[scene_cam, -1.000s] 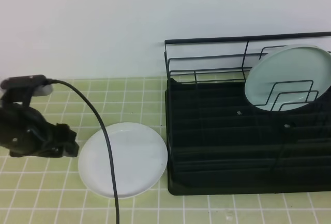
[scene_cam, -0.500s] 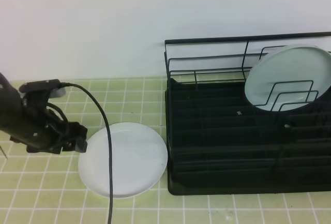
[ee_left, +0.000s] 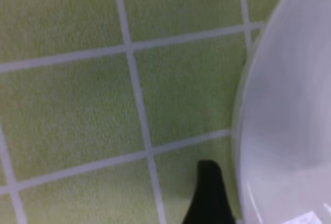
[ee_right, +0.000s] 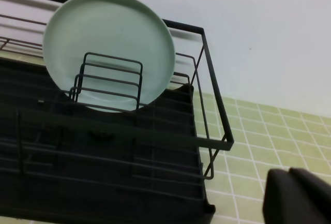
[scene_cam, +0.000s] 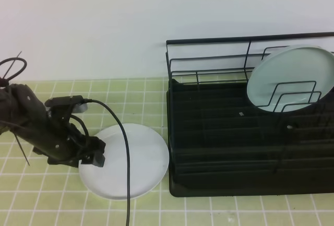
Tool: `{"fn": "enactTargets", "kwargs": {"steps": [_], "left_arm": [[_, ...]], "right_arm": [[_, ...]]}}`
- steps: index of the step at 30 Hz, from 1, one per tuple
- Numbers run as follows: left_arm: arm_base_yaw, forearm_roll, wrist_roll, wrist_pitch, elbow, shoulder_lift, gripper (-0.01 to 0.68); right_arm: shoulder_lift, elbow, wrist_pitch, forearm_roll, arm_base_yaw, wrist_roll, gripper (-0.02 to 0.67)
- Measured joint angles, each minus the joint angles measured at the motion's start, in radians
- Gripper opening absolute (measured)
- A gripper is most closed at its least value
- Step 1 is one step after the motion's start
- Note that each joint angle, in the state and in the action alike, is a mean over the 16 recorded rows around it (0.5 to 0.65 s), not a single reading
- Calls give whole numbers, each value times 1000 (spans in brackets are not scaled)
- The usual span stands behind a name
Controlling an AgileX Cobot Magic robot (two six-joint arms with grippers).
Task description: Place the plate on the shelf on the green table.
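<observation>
Plate lies flat on the green desk, lower centre-left of the high view, just beside the shelf's left edge. Not lifted, nothing done yet. Left gripper sits at the plate's left rim, fingers spread wide, holding nothing; in the wrist view one dark finger shows on the tiles just outside the rim. Right gripper, lower right of its own view, fingers closed and empty, beside the rack. Mint plate stands in the upper-right dividers. Left to do: grasp, lift, slot into a free divider.
</observation>
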Motion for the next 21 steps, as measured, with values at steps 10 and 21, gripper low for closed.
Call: {"fn": "enactTargets", "kwargs": {"steps": [10,21], "left_arm": [[-1,-7,11,-5,0,18,289],[1,52,18,0,0,5,44]], "right_arm": [[0,0,0,0,0,0,-3],[0,0,0,0,0,0,-3]]}}
